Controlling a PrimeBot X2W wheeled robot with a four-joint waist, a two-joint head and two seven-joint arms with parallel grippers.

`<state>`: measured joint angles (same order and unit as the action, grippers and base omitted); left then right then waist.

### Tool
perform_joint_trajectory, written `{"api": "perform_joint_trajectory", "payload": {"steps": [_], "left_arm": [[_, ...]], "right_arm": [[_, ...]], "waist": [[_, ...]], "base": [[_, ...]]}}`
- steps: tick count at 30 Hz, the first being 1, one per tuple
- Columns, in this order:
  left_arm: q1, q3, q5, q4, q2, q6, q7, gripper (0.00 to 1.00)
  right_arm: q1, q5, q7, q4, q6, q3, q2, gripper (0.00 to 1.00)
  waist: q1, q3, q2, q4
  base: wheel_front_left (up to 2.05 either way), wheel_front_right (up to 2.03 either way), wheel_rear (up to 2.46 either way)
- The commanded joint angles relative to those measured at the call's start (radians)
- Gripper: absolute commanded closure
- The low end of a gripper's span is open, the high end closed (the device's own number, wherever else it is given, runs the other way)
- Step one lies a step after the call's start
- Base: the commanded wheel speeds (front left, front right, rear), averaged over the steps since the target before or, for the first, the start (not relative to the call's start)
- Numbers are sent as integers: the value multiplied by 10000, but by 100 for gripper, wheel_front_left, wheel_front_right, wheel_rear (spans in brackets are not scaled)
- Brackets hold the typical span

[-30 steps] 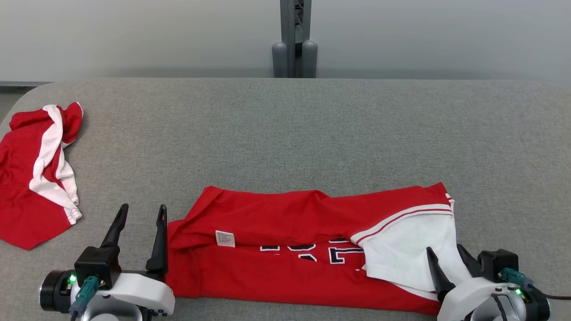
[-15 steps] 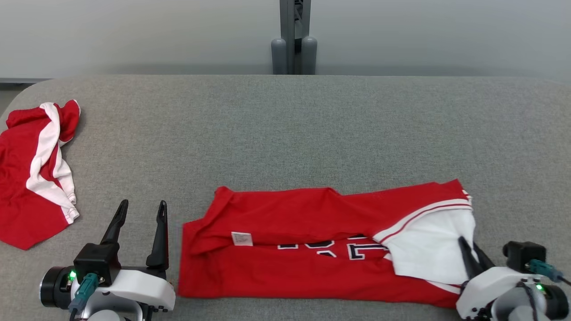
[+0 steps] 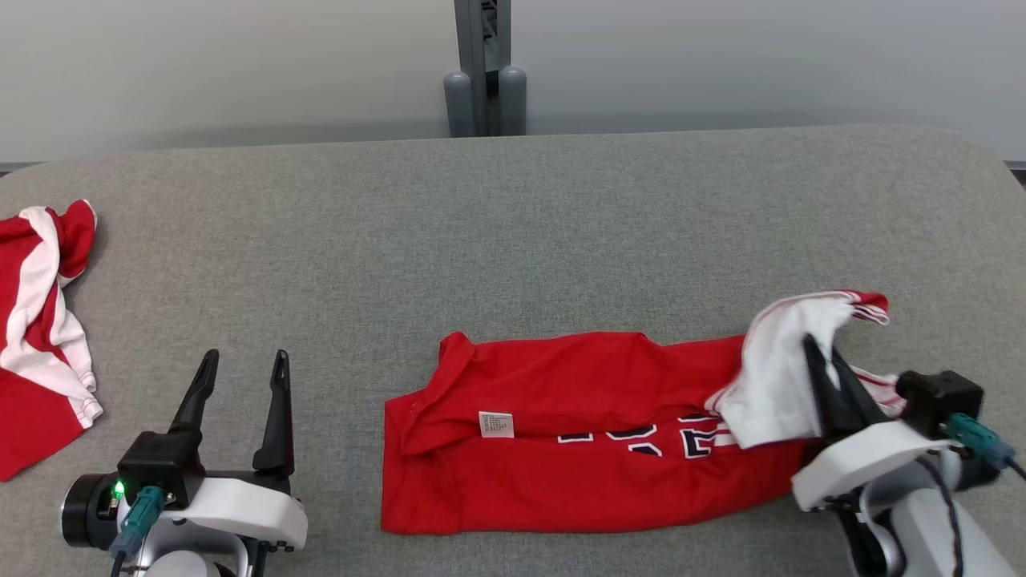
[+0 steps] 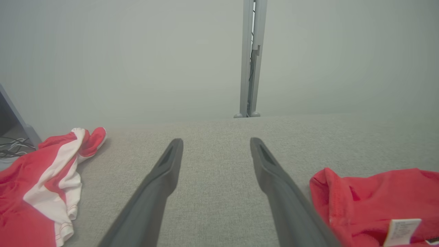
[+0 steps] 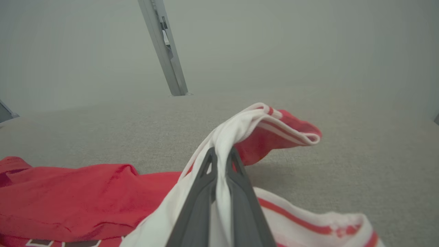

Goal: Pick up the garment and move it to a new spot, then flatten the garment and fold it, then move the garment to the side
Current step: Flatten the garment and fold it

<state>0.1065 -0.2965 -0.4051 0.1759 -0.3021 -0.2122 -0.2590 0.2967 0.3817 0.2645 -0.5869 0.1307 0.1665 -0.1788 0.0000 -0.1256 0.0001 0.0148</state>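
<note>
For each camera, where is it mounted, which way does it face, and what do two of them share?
Head view: on the head, facing forward and down at the table; left gripper open, right gripper shut on the sleeve of the garment.
Left wrist view: on the left wrist, facing along its spread fingers across the table.
Right wrist view: on the right wrist, facing along its fingers pinching the sleeve.
Shared: all show the grey post behind the table.
</note>
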Motion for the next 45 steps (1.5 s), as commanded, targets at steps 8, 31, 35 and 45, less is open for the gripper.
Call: {"api": "perform_joint_trajectory", "payload": {"steps": [8,31,35,45], "left_arm": [[74,-3,101,-16,30,100,-38,0],[315,-37,283,25,377,489,-42,0],[362,25,335,77,440,556,-41,0],[243,279,486,94,541,692,-43,0]], "right_arm": [[-132,174,-1011,3233,2,2747,791,100],[2623,2689,-199,571,3,6998,1262,100],[2839,3144,-41,510,3,7439,1265,0],[2576,3900,35,2623,3,7577,1255,0]], "waist": [[0,17,-1,-76],[0,-498,-1,-767],[0,-525,-1,-750],[0,-476,-1,-643]], "base": [[0,0,0],[0,0,0],[0,0,0],[0,0,0]]}}
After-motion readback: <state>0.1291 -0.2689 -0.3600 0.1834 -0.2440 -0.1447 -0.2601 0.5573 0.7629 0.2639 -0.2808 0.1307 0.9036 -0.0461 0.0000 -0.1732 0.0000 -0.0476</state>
